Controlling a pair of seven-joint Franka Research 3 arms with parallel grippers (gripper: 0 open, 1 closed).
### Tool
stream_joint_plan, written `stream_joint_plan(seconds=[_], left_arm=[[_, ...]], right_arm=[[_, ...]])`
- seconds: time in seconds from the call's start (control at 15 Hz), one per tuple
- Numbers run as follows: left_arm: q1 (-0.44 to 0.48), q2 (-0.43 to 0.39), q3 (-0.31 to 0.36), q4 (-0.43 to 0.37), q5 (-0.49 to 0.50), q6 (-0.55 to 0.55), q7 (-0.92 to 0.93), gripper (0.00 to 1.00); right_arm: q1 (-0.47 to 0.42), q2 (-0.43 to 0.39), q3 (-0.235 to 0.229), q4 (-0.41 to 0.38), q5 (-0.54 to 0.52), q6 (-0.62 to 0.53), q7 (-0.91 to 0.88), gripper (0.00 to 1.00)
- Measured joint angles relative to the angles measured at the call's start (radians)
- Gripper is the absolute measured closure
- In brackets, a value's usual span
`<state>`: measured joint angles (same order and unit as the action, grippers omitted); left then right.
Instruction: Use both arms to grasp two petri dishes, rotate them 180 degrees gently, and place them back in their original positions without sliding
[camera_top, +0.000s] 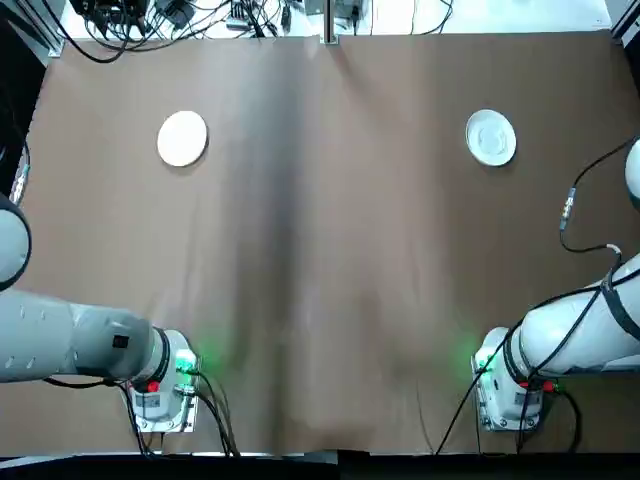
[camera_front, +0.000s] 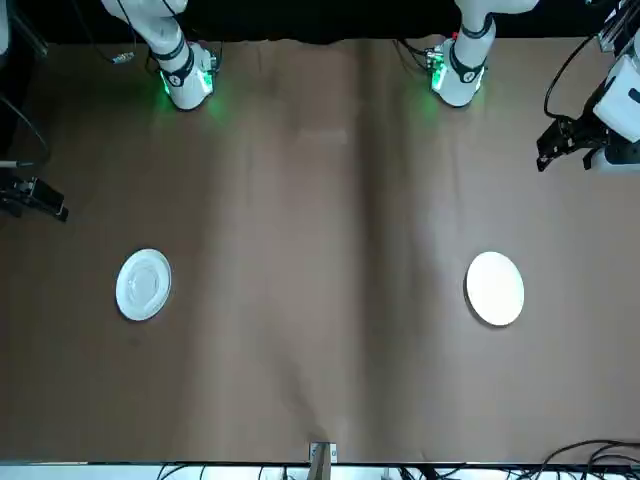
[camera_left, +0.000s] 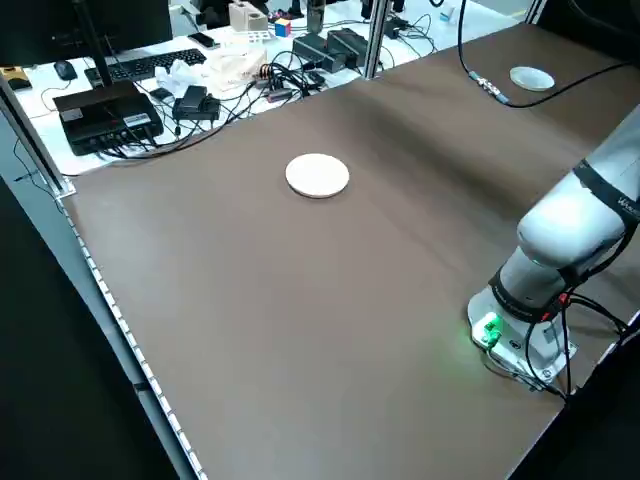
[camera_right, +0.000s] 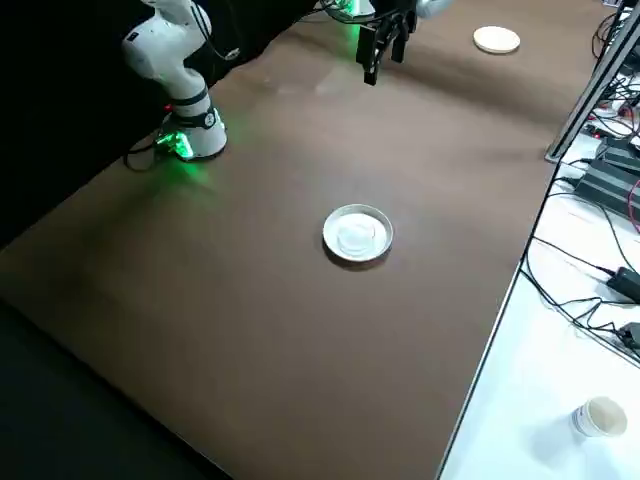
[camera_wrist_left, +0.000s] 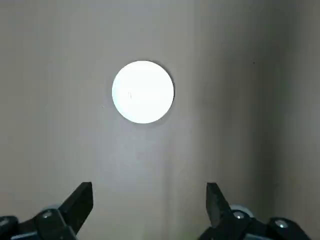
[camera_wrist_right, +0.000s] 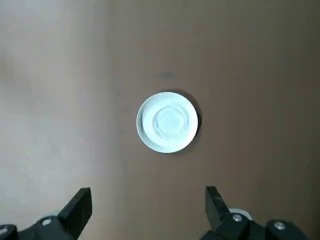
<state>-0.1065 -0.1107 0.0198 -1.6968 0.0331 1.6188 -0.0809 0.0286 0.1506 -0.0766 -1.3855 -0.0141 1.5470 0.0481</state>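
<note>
Two petri dishes lie on the brown table. The plain flat dish (camera_top: 183, 138) lies at the far left, also seen as a white disc (camera_wrist_left: 143, 91) in the left wrist view. The rimmed dish (camera_top: 491, 137) with an inner ring lies at the far right (camera_wrist_right: 167, 122). My left gripper (camera_wrist_left: 150, 200) hangs open high above the table, short of the plain dish, and it shows in the front view (camera_front: 556, 150) by the table's side. My right gripper (camera_wrist_right: 148, 202) is open too, held high and short of the rimmed dish. Neither gripper holds or touches anything.
The arm bases (camera_top: 165, 385) (camera_top: 510, 385) glow green at the table's near edge. Cables, a keyboard and boxes (camera_left: 110, 110) crowd the white bench beyond the far edge. A metal post (camera_top: 328, 25) stands at the far edge's middle. A paper cup (camera_right: 600, 417) stands off the table.
</note>
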Motion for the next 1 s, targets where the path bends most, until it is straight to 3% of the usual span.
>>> stream_joint_plan(seconds=[0.4, 1.0], left_arm=[[0.001, 0.004, 0.000, -0.008, 0.000, 0.010, 0.053, 0.00], [-0.001, 0.065, -0.001, -0.015, 0.000, 0.051, 0.469, 0.00]], right_arm=[[0.000, 0.002, 0.002, -0.010, 0.000, 0.017, 0.000, 0.00], [-0.013, 0.005, 0.001, -0.049, 0.000, 0.042, 0.000, 0.00]])
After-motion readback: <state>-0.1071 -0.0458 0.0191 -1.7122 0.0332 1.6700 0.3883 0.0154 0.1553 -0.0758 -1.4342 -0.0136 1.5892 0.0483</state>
